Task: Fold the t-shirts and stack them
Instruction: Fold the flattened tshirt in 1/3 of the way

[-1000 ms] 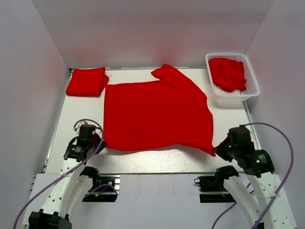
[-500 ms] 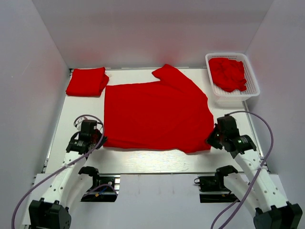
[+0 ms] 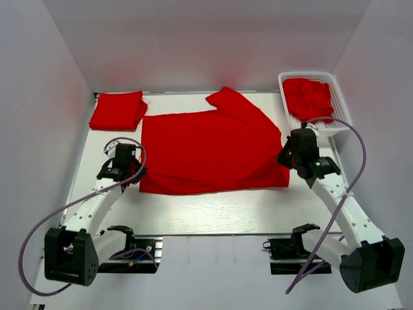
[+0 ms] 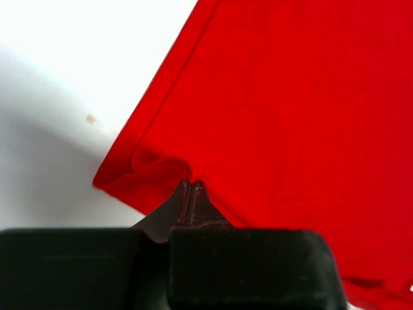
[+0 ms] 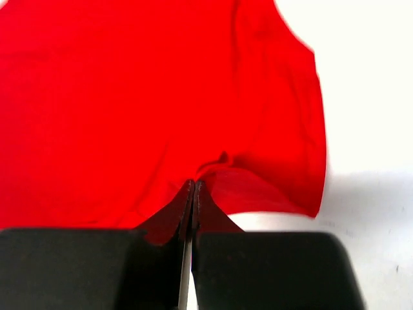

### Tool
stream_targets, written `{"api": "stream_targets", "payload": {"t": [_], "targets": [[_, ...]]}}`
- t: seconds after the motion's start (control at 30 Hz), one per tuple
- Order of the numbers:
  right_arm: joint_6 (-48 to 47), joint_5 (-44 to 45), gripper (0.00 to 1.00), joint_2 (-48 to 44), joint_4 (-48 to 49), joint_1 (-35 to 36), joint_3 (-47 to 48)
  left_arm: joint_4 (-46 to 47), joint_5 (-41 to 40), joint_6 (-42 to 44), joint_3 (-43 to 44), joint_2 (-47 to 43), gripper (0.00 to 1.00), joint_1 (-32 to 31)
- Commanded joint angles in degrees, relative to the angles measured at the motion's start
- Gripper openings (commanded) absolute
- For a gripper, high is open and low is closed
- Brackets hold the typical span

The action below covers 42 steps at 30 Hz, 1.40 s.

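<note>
We note the spread shirt (image 3: 213, 152) lying mid-tabletop (image 3: 213, 210). Left fingers (image 4: 184, 199) pinch its near-left corner, right fingers (image 5: 187, 201) its near-right corner (cloth puckers at both tips). A folded shirt (image 3: 117, 110) sits far left; crumpled shirts (image 3: 310, 98) fill the basket (image 3: 342, 100).

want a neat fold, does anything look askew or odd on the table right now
Only the spread t-shirt looks askew: one sleeve juts out at its far edge with no match on the other side, and its right edge slants. The left tool and right tool pinch the near corners, bunching cloth slightly.
</note>
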Motion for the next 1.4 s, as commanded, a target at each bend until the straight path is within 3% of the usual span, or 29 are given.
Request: {"api": "stream_targets", "payload": {"t": [0.0,0.63,1.37], "targets": [[-3.0,4.4,0.0,2.0,4.7,-0.3,4.9,4.4,-2.3,1.1,4.1,3.5,0.0,0.3],[-9.9,-0.1,0.0,18.2,14.8,-3.0,13.1,9.5,-7.3,5.7,13.3,16.9,0.0,0.3],[-24.4,-4.9,0.0,37.8,20.7,-4.1,25.7,7.7,-9.4,3.0,17.5,28.1,0.0,0.3]]}}
